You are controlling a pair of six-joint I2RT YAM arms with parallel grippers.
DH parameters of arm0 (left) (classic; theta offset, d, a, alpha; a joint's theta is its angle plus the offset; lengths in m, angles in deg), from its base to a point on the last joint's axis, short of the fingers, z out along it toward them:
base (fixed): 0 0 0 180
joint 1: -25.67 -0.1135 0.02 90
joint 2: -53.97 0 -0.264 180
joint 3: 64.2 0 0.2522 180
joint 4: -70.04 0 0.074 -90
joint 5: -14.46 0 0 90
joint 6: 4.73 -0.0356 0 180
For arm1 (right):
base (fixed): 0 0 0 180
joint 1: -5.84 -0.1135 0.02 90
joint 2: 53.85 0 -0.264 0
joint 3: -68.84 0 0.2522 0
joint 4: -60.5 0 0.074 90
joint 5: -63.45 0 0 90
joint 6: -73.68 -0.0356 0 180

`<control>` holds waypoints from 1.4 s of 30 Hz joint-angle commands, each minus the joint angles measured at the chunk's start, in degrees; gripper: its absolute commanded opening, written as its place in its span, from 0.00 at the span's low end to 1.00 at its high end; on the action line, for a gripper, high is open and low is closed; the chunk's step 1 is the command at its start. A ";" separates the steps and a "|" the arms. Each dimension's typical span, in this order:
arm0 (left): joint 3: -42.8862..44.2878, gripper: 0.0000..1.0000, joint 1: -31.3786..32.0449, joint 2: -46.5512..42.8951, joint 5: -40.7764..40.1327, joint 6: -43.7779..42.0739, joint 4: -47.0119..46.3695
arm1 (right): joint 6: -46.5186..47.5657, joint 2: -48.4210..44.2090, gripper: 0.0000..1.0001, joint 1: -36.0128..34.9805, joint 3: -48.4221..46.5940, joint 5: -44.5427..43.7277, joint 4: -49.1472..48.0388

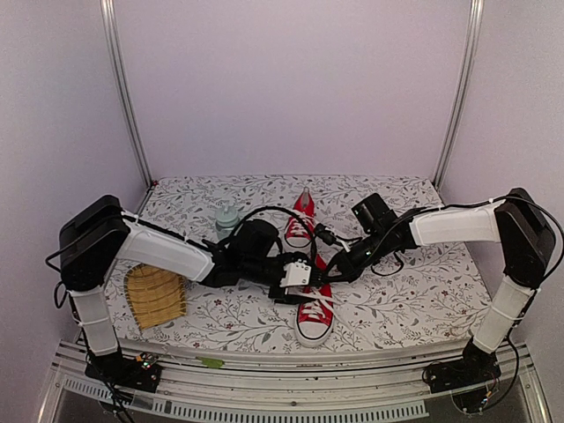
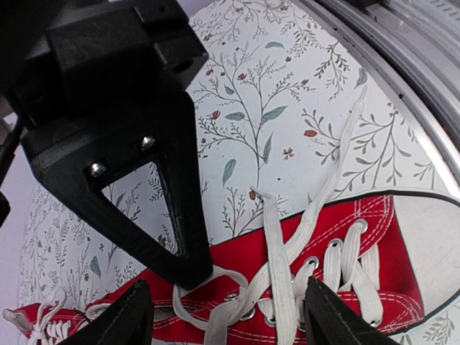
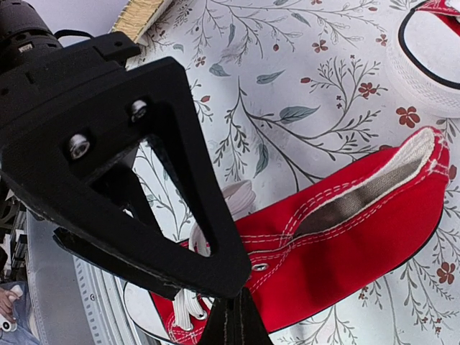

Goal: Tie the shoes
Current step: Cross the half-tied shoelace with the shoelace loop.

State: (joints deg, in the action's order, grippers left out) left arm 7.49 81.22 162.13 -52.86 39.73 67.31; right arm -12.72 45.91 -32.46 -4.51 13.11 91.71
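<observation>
Nearest sits the left arm's base [image 1: 123,368], with a woven mat [image 1: 155,298] just beyond it. Mid-table, the left gripper [image 2: 233,316] hangs with jaws spread wide and empty over the near shoe [image 1: 315,319] and its loose laces [image 2: 274,244], placed, I judge, to pick up an end. The other shoe [image 1: 301,225] lies behind. The right gripper [image 1: 340,264] is closed tight by the near shoe's collar (whether it pinches a lace, I cannot tell), probably to keep tension.

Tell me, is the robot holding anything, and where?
The left gripper is open and holds nothing. The right gripper is shut over the red shoe, but whether it pinches the white laces cannot be told.
</observation>
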 commanded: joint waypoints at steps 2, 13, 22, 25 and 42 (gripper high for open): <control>1.66 0.64 0.16 2.32 -2.39 1.59 -0.84 | 0.27 -2.04 0.01 -0.24 0.50 1.62 -1.19; 1.46 0.32 0.25 3.17 -7.12 3.18 -3.02 | 0.62 -2.82 0.01 -0.19 0.27 2.09 -0.66; 0.74 0.15 0.30 3.42 -8.22 4.43 -3.38 | -1.51 -6.64 0.17 -0.22 1.72 -3.64 0.40; 0.17 0.13 0.39 3.37 -9.12 5.19 -4.59 | -3.48 -11.75 0.25 -0.43 5.98 -5.83 -0.79; -2.11 0.15 0.94 2.75 -11.04 6.34 -9.17 | -16.67 -7.68 0.28 -10.03 13.24 -18.60 -11.03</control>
State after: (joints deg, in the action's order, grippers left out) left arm 5.98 81.55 164.31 -63.31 45.48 60.44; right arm -27.93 37.02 -42.17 9.30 -2.45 82.73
